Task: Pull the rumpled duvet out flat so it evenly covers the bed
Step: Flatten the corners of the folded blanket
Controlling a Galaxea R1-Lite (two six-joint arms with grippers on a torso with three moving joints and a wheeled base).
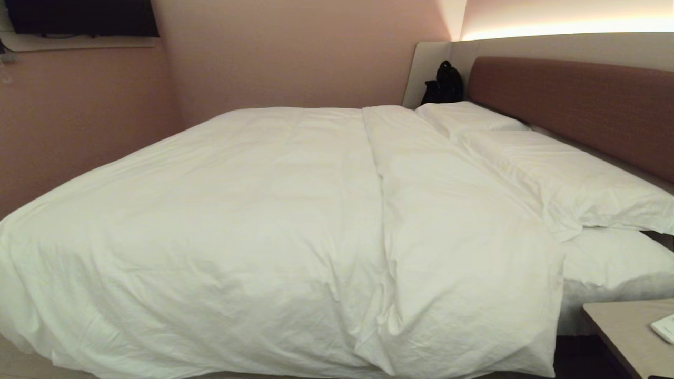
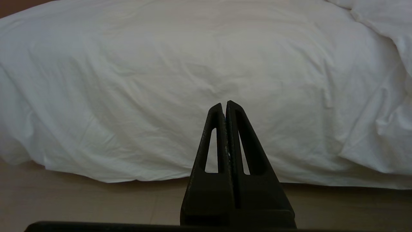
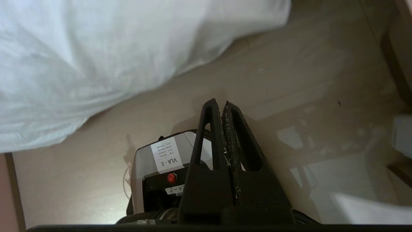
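duvet, the big puffy plain white quilt (image 1: 274, 231), lies spread over the wide low bed (image 1: 616, 263), its hem hanging near the floor and 1 ridge running across the bed, alongside the headboard. straight ahead of the left claw (image 2: 224, 103) lies its draped side; beyond the right claw (image 3: 218, 102), its hanging corner. both claws are closed on nothing; the left looks nearer.

two white pillows (image 1: 553, 173) along the headboard, black bag (image 1: 445, 84) in the far corner, bedside table (image 1: 626, 331), wall-mounted tv (image 1: 84, 17)
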